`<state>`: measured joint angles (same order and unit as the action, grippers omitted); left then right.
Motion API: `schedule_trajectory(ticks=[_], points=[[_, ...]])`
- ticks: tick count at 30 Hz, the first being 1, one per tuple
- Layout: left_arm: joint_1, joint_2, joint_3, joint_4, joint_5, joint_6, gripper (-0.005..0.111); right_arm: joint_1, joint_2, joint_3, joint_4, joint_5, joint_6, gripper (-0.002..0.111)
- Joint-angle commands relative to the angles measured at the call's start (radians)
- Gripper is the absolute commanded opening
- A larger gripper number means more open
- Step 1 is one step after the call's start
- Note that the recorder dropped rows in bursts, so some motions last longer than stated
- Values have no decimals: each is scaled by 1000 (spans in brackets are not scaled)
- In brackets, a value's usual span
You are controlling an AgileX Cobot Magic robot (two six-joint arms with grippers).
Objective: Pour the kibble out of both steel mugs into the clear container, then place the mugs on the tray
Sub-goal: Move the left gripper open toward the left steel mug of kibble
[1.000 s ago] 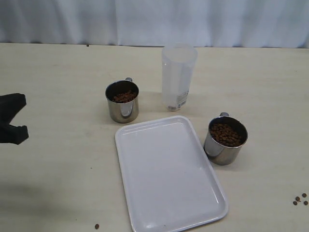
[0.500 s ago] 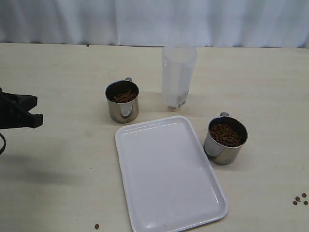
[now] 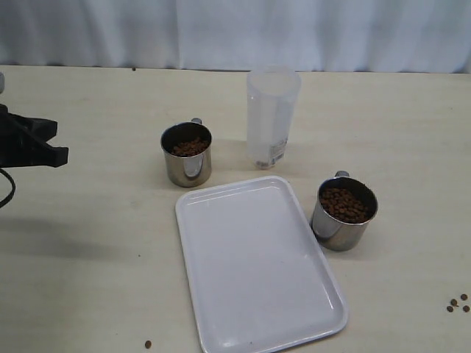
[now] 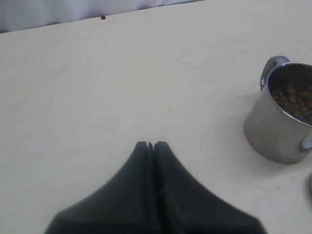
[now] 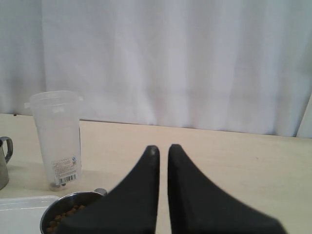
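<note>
Two steel mugs hold kibble: one stands left of the clear container, the other at the tray's right edge. The container is upright behind the tray. My left gripper is shut and empty at the far left, well apart from the left mug. In the left wrist view its tips meet over bare table, with that mug off to one side. My right gripper is shut and empty; it is out of the exterior view. Its wrist view shows the container and the right mug.
Loose kibble lies on the table at the front right, and a single pellet sits near the front edge. A white curtain hangs behind the table's far edge. The tray holds nothing.
My left gripper has moved right and a little toward the back, coming further into the exterior view. The mugs, container and tray have not moved.
</note>
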<state>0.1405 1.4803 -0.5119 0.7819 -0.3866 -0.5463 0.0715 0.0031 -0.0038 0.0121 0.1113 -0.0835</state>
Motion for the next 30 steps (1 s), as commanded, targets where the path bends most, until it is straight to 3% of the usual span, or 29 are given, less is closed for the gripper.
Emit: schedule_trajectory(ticks=[1, 4, 8, 12, 23, 24, 26, 30], points=[[-1, 4, -2, -15, -8, 0, 0, 1, -3, 4, 2, 7, -6, 5], [4, 4, 0, -119, 15, 38, 0, 1, -3, 4, 2, 7, -6, 5], [-8, 8, 0, -317, 45, 240, 0, 1, -3, 4, 2, 7, -6, 5], [-28, 10, 0, -394, 47, 339, 0, 1, -3, 4, 2, 7, -6, 5], [-37, 51, 0, -90, 34, 242, 0, 1, -3, 4, 2, 7, -6, 5], [-37, 59, 0, 20, 0, 199, 0, 1, -3, 4, 2, 7, -6, 5], [-37, 76, 0, 96, -59, 152, 0, 1, -3, 4, 2, 7, -6, 5], [-36, 190, -2, 122, -229, 229, 0, 1, -3, 4, 2, 7, -6, 5]])
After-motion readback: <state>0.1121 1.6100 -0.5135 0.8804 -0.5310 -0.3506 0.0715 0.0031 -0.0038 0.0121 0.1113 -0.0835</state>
